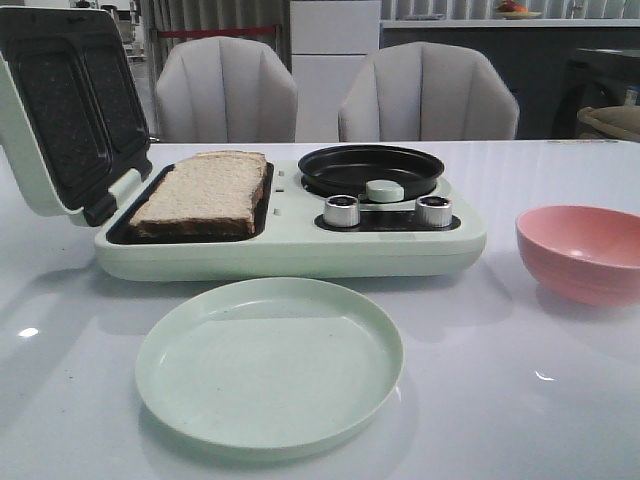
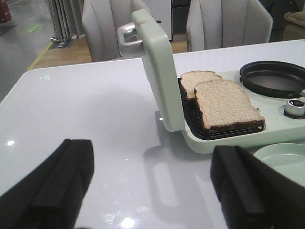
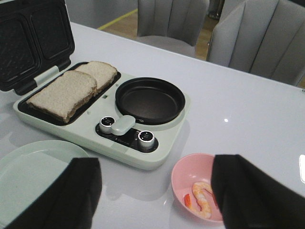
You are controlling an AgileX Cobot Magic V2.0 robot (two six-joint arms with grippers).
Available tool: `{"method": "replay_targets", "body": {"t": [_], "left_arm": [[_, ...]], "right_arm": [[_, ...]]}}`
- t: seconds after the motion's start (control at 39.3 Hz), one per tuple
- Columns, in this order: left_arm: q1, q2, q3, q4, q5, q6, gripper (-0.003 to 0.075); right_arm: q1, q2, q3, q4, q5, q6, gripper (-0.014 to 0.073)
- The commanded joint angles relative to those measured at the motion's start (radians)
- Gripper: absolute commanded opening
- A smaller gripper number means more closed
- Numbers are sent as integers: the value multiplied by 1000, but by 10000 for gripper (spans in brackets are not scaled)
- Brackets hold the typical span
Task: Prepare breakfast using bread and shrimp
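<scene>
Front view: neither of my claws shows.
Left claw [image 2: 147, 188]: fingers wide apart, holding nothing.
Right claw [image 3: 155, 191]: spread wide, holding nothing.
Bread [image 3: 71, 88]: two slices in sandwich maker's [image 1: 300, 250] left tray.
Shrimp [image 3: 202, 198]: in pink bowl [image 3: 188, 174].

Open left pincer [image 2: 152, 191] over table; 2 bread slices [image 2: 224, 102] in open sandwich maker [image 2: 159, 71].

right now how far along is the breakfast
Done: two bread slices lie in the open sandwich maker. In hand: nothing; left gripper and right gripper are open and empty. Left: shrimp sits in the pink bowl; frying pan and green plate hold nothing.
</scene>
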Motion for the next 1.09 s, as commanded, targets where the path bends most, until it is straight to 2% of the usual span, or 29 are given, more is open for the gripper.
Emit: {"method": "replay_targets", "body": {"t": [0.0, 0.23, 0.38, 1.07], "left_arm": [[1, 12, -26, -6, -85, -11, 566], [1, 12, -26, -6, -85, -11, 565], [1, 12, -26, -6, -85, -11, 565], [1, 12, -26, -6, -85, -11, 565]], "right_arm": [[-6, -108, 64, 34, -132, 2, 582], [-6, -365, 286, 64, -274, 2, 582], [-5, -424, 374, 64, -317, 2, 582], [-5, -419, 377, 64, -321, 2, 582]]}}
